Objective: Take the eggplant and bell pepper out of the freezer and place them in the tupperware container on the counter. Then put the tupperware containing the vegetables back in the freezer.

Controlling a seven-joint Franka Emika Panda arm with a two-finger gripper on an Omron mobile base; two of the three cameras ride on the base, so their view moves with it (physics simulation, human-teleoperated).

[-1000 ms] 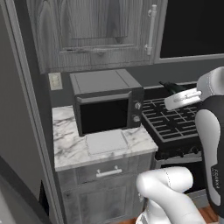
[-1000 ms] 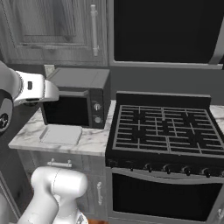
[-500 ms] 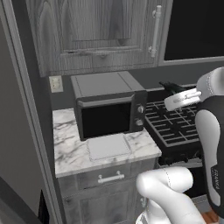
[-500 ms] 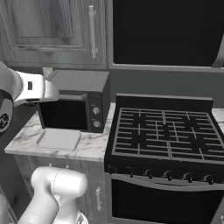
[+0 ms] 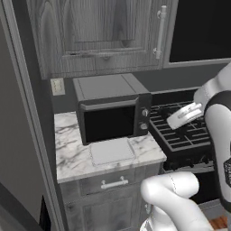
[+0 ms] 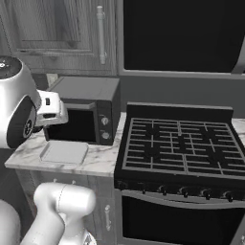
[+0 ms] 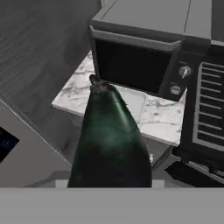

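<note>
The eggplant (image 7: 109,140) fills the lower middle of the hand view, rising from the 6 o'clock edge with its stem end pointing toward 12 o'clock. It sits right along the line of the pincer, whose fingertips show on either side of it. It looks clamped between them, jaws part-way apart, though the contact itself is out of sight.

Past the stem tip, at about 1 o'clock, lies the tupperware container (image 7: 133,101), flat on the counter (image 7: 78,89) just in front of the microwave (image 7: 144,48). The eggplant is well above the marble, not touching it.

From the left base view, the container (image 5: 112,151) rests on the marble counter (image 5: 67,155) at 6 o'clock of the microwave (image 5: 110,110), with the stove (image 5: 180,128) at 3 o'clock. From the right base view the tray (image 6: 63,152) lies at 7 o'clock of the microwave (image 6: 88,112), with the stove (image 6: 184,148) at its 3 o'clock.
</note>
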